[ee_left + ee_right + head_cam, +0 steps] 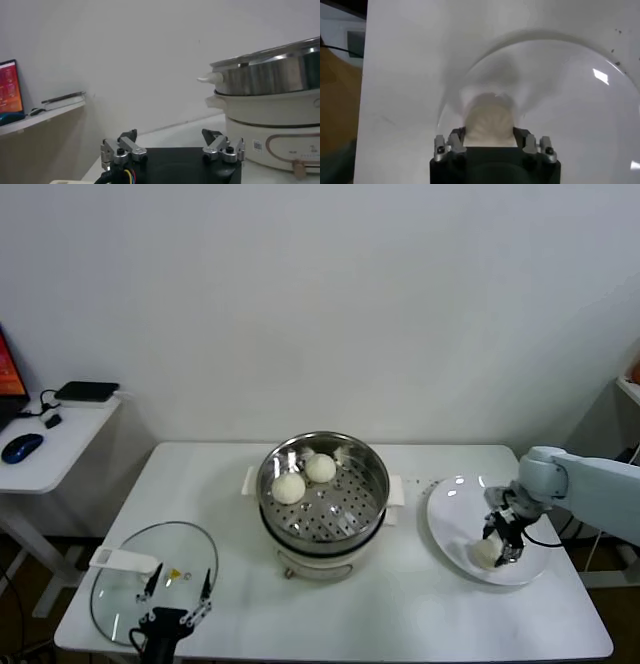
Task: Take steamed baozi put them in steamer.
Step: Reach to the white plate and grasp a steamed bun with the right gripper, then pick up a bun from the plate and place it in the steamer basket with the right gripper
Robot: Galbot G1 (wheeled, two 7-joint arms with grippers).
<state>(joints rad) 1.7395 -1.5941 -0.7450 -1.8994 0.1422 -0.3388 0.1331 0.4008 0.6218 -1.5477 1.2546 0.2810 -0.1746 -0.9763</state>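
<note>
Reaching down onto the white plate (pixel 452 536), the right gripper (pixel 497 550) has its jaws on both sides of one steamed baozi (pixel 489 125); they seem to pinch it, though real contact is hard to confirm. Two more baozi (pixel 305 477) lie in the steamer (pixel 372 474). The left gripper (pixel 172 146), jaws spread, waits over the glass lid (pixel 120 592).

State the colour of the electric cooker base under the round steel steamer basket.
Cream-white base; the left wrist view shows it best.
</note>
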